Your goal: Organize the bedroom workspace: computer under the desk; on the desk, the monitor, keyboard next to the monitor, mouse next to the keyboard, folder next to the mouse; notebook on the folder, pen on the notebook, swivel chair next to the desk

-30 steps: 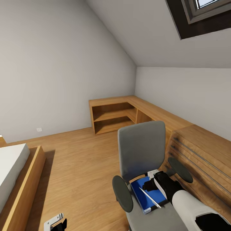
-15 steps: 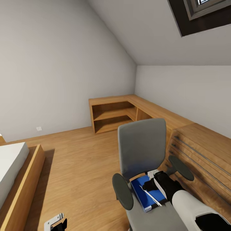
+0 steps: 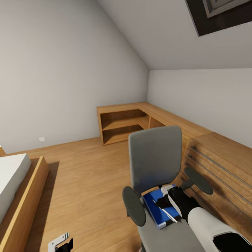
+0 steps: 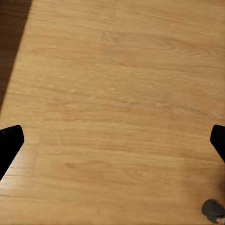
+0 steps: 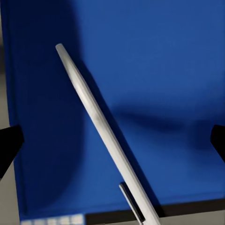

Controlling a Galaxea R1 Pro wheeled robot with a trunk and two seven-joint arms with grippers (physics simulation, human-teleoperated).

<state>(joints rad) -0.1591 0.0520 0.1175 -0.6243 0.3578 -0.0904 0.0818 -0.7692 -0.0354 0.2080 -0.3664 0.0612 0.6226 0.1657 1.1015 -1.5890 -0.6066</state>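
Right wrist view puts the pen (image 5: 101, 136) right under the camera, a thin silver-white stick running slantwise across the bright blue folder (image 5: 154, 70), with the right gripper (image 5: 112, 140) spread wide: its two dark fingertips sit at opposite edges of the picture, the pen between them and touched by neither. From the head view, the folder (image 3: 154, 206) lies flat on the seat of the swivel chair (image 3: 155, 157), the pen (image 3: 167, 212) resting on it, and the right gripper (image 3: 164, 202) hangs just above both, its black-and-white arm reaching in from about four o'clock. The chair's grey back stands at twelve o'clock from the folder, its dark armrests at nine and two. A light-wood drawer chest (image 3: 224, 168) is close by at three o'clock from the chair; low wooden shelving (image 3: 122, 126) runs along the far corner at eleven, and a bed (image 3: 14, 185) sits well apart at nine. The left gripper (image 4: 112, 140) hangs open over bare wooden floor (image 4: 117, 93), fingertips wide apart, a castor (image 4: 212, 209) near one of them.
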